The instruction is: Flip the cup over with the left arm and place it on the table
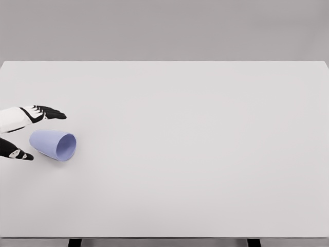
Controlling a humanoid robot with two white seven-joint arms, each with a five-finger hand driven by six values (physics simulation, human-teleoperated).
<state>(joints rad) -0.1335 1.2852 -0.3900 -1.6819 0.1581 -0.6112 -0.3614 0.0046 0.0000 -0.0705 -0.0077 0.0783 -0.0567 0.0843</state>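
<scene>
A pale lavender cup (53,144) lies on its side on the white table (195,144) at the left, its open mouth turned toward the right and front. My left hand (32,133) comes in from the left edge and is open. Its black fingers (50,113) stretch out just behind the cup, and the thumb (15,152) sits to the front left of the cup's base. The cup lies between fingers and thumb, with a small gap on each side. The right arm is out of view.
The table's far edge runs along the top and its near edge along the bottom of the view. Two dark table legs (75,242) show below the front edge.
</scene>
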